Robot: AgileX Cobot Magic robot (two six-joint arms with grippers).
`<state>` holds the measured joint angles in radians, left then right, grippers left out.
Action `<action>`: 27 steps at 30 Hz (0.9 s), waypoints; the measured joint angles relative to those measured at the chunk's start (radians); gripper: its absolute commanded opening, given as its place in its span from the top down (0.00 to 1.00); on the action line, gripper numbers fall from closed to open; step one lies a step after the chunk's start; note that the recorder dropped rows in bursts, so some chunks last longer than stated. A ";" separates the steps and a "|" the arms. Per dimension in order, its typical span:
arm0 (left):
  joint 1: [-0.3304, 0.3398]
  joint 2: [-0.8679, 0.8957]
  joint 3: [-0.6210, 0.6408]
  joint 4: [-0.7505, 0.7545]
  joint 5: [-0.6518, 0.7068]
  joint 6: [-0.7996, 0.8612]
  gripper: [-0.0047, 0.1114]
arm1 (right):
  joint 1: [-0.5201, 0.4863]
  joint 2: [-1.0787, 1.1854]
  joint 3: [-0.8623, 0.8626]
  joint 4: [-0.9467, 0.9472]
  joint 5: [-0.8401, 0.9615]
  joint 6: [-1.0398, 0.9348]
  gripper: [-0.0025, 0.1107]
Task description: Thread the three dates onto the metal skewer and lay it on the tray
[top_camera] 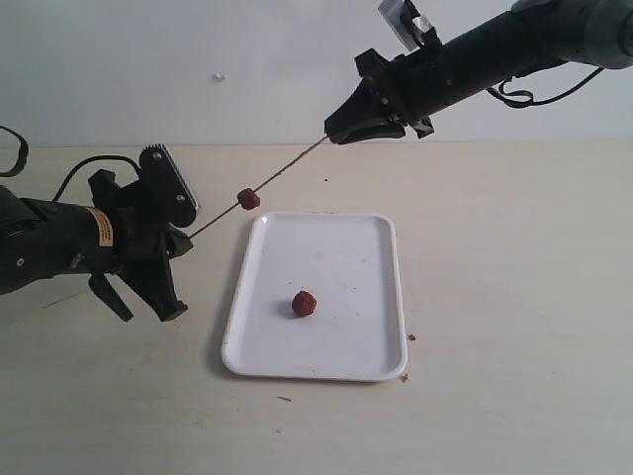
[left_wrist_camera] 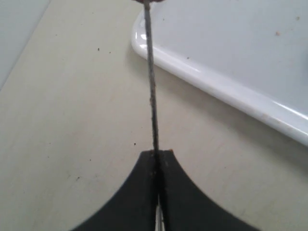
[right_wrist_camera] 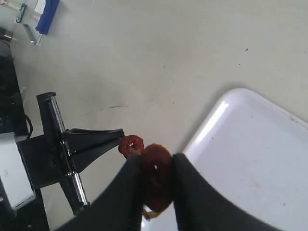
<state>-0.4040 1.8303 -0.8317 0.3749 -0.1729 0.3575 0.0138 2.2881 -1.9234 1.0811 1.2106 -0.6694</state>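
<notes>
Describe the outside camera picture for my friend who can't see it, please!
A thin metal skewer slants above a pale table, stretched between two black robot pincers: the left pincer at its low end and the right pincer at its high end. One small dark red date is threaded on the skewer, and another lies on a white tray.

A beige table [top_camera: 514,297] sitting in front of a white wall [top_camera: 198,59], tiny red crumbs [top_camera: 411,337] lying on the table.
</notes>
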 measured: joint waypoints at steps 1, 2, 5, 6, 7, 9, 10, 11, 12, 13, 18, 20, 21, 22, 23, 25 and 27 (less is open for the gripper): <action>-0.005 0.000 -0.006 -0.001 0.013 -0.008 0.96 | 0.002 0.000 0.000 0.000 -0.001 0.000 0.79; -0.009 0.000 -0.014 -0.001 0.018 -0.018 0.96 | 0.004 0.000 0.000 0.000 -0.001 0.000 0.79; -0.020 0.000 -0.028 -0.001 0.021 -0.047 0.96 | 0.011 0.000 0.000 0.000 -0.001 -0.001 0.79; -0.023 0.000 -0.030 -0.001 0.021 -0.051 0.96 | 0.012 0.000 0.000 0.000 -0.001 -0.001 0.79; -0.027 0.000 -0.032 -0.001 0.021 -0.054 0.96 | 0.014 0.000 0.000 0.000 -0.001 -0.001 0.79; -0.034 0.000 -0.032 -0.001 0.021 -0.062 0.96 | 0.018 0.000 0.000 0.000 -0.001 -0.001 0.79; -0.036 0.000 -0.032 -0.001 0.021 -0.065 0.96 | 0.020 0.000 0.000 0.000 -0.001 -0.001 0.79; -0.038 0.000 -0.032 -0.001 0.021 -0.070 0.96 | 0.024 0.000 0.000 0.000 -0.001 -0.001 0.78; -0.040 0.000 -0.032 -0.001 0.021 -0.075 0.96 | 0.024 0.000 0.000 0.000 -0.001 -0.001 0.76; -0.041 0.000 -0.032 -0.001 0.021 -0.080 0.96 | 0.027 0.000 0.000 0.000 -0.001 -0.001 0.73; -0.044 0.000 -0.034 -0.001 0.013 -0.104 0.96 | 0.040 0.000 0.000 0.000 0.001 -0.004 0.65; -0.044 0.000 -0.034 -0.001 0.013 -0.107 0.96 | 0.044 0.000 0.000 -0.006 0.001 -0.004 0.58; -0.044 0.000 -0.035 -0.001 0.013 -0.109 0.96 | 0.046 0.000 0.000 -0.007 0.001 -0.004 0.53; -0.044 0.000 -0.035 -0.001 0.007 -0.115 0.96 | 0.046 0.000 0.000 -0.010 0.001 -0.004 0.46; -0.046 0.000 -0.035 -0.001 0.004 -0.117 0.96 | 0.048 0.000 0.000 -0.012 0.001 -0.004 0.40; -0.048 0.000 -0.036 0.001 -0.001 -0.135 0.96 | 0.050 0.000 0.000 -0.019 -0.001 -0.006 0.33; -0.048 0.000 -0.036 -0.010 -0.003 -0.147 0.96 | 0.050 0.000 0.000 -0.036 -0.001 -0.006 0.34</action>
<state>-0.4517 1.8303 -0.8680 0.3648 -0.1761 0.2105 0.0639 2.2881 -1.9234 1.0447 1.2096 -0.6751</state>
